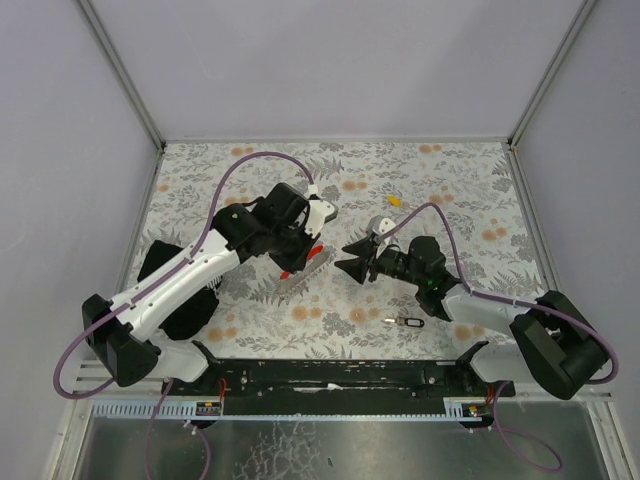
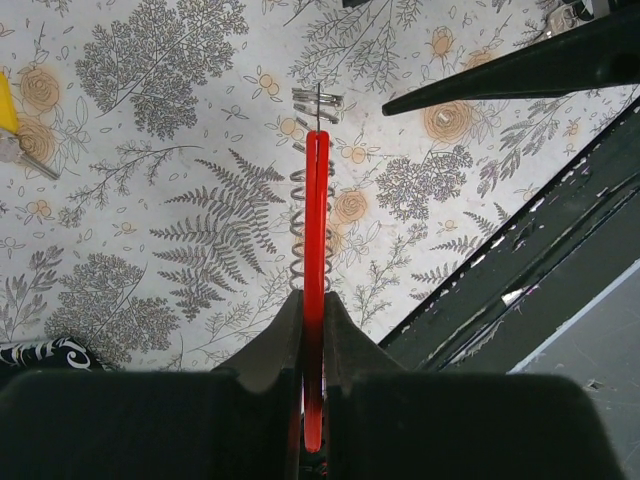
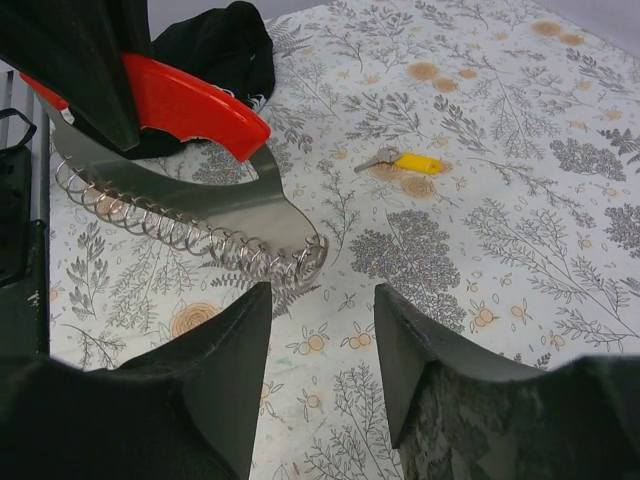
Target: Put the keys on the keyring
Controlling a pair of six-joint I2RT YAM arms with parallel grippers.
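Top view: we find the left tool (image 1: 300, 256) clamped on the keyring (image 1: 305, 267) at the middle of the counter (image 1: 200, 170). The right tool (image 1: 345, 258) sits just beside it, jaws moderately apart and empty. A yellow key (image 1: 396, 200) lies toward the far edge, a black-headed key (image 1: 405, 321) toward the near edge.

Left wrist view: the fingers pinch the red loop (image 2: 316, 230) edge-on.

Right wrist view: the grey plate (image 3: 210, 190) and its wire coil (image 3: 200, 245) are just ahead of the parted jaws.

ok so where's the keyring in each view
Top: keyring just left of centre.
Left wrist: keyring centre, red edge-on, clamped in left gripper.
Right wrist: keyring upper left, red over grey.
Shared landmark: yellow key.
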